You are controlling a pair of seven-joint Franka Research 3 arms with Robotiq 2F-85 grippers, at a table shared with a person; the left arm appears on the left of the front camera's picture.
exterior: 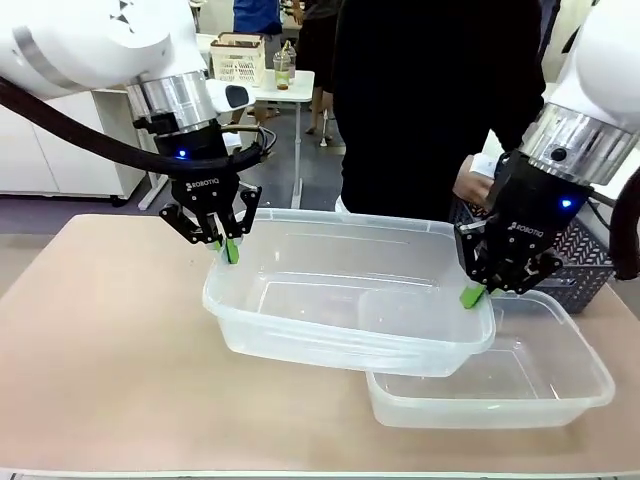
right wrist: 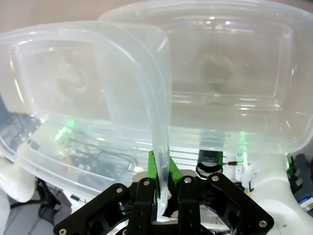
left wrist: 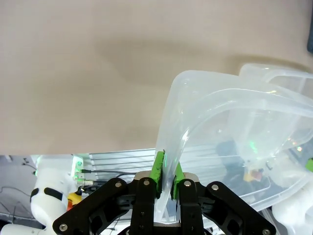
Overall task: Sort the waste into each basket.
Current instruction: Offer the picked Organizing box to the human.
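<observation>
Two clear baskets are in view; the waste is out of view. The upper basket (exterior: 330, 290) hangs tilted above the table, held at both ends. My left gripper (exterior: 226, 247) is shut on its left rim, and the green pads (left wrist: 158, 169) pinch the thin wall of that basket (left wrist: 230, 127). My right gripper (exterior: 476, 293) is shut on its right rim, seen close up as the gripper (right wrist: 161, 174) clamping the basket (right wrist: 73, 93). The second basket (exterior: 520, 385) rests on the table, partly under the lifted one, and also shows as the basket (right wrist: 234, 78) and the basket (left wrist: 279, 76).
A dark lattice-sided basket (exterior: 590, 262) stands at the right edge behind my right gripper. A person in black stands at the far side, one hand (exterior: 468, 185) near that basket. The tan table (exterior: 110, 340) is bare on the left and front.
</observation>
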